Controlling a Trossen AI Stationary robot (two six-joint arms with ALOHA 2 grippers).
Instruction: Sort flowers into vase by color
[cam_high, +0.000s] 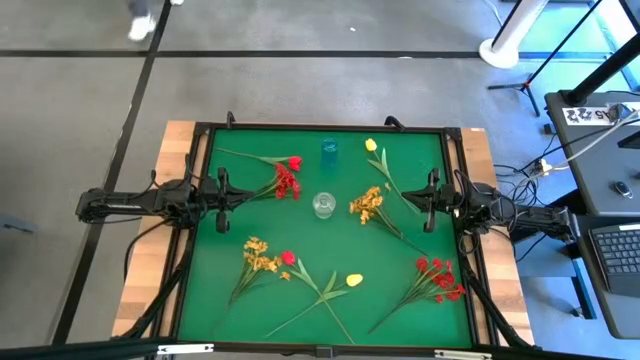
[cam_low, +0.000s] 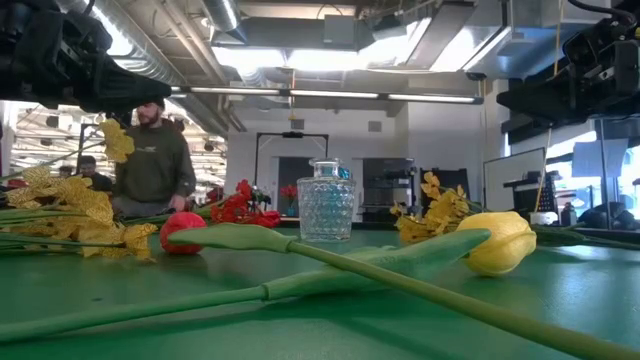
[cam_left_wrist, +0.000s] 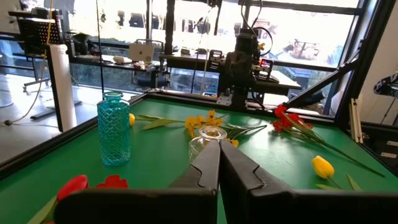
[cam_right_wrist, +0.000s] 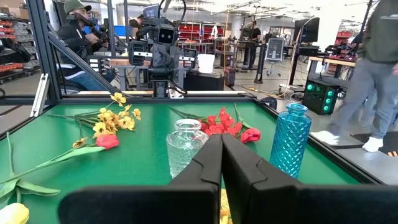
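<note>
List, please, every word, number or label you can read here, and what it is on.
Nothing reads with certainty.
A white label on the grey desk: dark characters, too blurred to read.
A mark on a person's sweatshirt: too small to read.
The blue vase, clear vase and flowers: no text.

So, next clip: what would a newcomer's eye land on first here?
Probably the bright flowers scattered over the green table: red clusters far left and near right, yellow-orange sprigs right of centre. Then two vases mid-table, a clear vase with a blue vase beyond it, both empty.
</note>
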